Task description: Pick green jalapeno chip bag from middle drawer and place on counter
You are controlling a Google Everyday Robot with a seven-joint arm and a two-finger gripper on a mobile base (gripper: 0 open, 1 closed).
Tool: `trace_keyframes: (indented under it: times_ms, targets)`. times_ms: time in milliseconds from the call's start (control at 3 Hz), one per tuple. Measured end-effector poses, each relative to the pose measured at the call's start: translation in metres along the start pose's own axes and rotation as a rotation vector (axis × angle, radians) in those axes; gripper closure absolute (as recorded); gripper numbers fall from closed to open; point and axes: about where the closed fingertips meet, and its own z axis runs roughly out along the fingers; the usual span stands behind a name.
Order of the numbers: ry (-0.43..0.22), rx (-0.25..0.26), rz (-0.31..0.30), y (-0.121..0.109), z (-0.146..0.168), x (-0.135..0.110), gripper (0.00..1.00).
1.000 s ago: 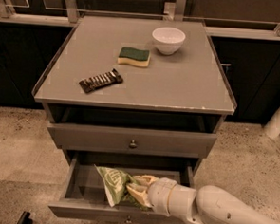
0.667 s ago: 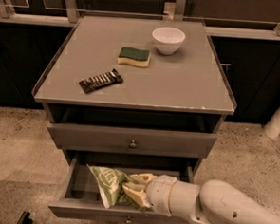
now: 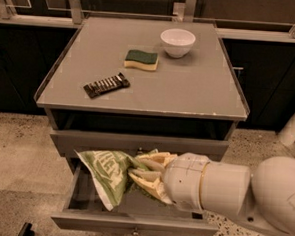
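The green jalapeno chip bag (image 3: 106, 170) is wrinkly green foil with white lettering. My gripper (image 3: 142, 171) is shut on its right end, cream fingers (image 3: 152, 161) pinching the foil. The bag hangs tilted above the left half of the open middle drawer (image 3: 131, 224), its top edge level with the closed drawer front above. My white arm comes in from the lower right and hides the drawer's right half. The grey counter (image 3: 189, 87) is above, well clear of the bag.
On the counter are a white bowl (image 3: 177, 42) at the back, a yellow sponge with a green top (image 3: 141, 59) and a dark striped snack bar (image 3: 106, 85) at the left. A closed drawer front (image 3: 86, 139) sits just above the open drawer.
The gripper has lifted the bag up and slightly left, from inside the drawer to above it. The arm has risen with it.
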Motion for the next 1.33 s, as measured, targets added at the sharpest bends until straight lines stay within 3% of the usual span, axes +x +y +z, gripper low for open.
trace_keyframes:
  times_ms: [333, 1000, 1333]
  targets:
    - [0.046, 0.018, -0.113, 0.018, -0.033, -0.071, 1.0]
    - [0.078, 0.005, -0.146, 0.028, -0.033, -0.083, 1.0]
    - [0.096, 0.01, -0.194, 0.014, -0.044, -0.1, 1.0]
